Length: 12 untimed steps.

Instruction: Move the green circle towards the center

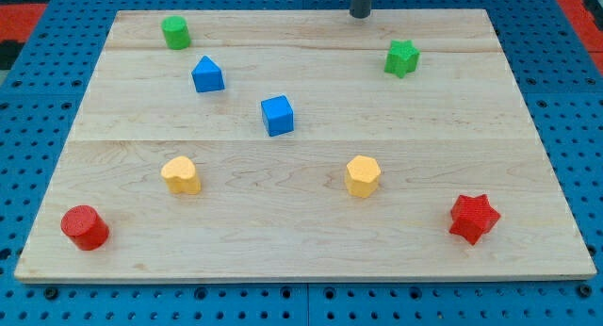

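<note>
**Green circle in the upper left, rod at the top edge**

A pale wooden board (311, 241) lies on a blue perforated base (28, 90). At the lower left of the frame stands a red cylinder block (85, 227), close to the board's near corner. Up from it, in the upper left, sits the green circle block (175, 32), a short cylinder near the board's far edge and well apart from the middle. Lower down, left of centre, is a yellow heart-like block (181, 175). A blue block with a peaked top (207, 74) lies just right of and below the green circle. Near the centre of the frame is a blue cube (278, 116). Right of centre, in the lower half, sits a yellow hexagonal block (362, 176). At the top edge my tip (360, 15) rests, well apart from every block; it is a plain rod with no fingers, holding nothing. A green star block (401, 58) lies to its lower right. A red star block (473, 219) occupies the lower right.
</note>
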Available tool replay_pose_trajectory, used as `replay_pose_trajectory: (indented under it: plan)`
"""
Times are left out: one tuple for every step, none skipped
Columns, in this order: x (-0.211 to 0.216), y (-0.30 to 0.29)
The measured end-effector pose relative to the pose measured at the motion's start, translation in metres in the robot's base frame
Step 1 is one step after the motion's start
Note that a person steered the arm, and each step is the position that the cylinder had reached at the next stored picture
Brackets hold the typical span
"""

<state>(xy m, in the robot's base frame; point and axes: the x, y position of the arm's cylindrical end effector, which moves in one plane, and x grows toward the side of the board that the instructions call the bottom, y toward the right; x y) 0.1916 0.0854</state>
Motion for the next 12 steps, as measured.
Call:
replay_pose_trajectory:
  plan:
    - [0.0,-0.001]
    - [0.0,-0.008]
    - [0.001,0.011]
    - [0.001,-0.037]
    - [0.001,-0.105]
    - [0.002,-0.138]
    - [0.0,-0.186]
    - [0.001,-0.256]
    - [0.023,-0.326]
    - [0.071,-0.333]
    - [0.057,-0.312]
    - [0.045,-0.324]
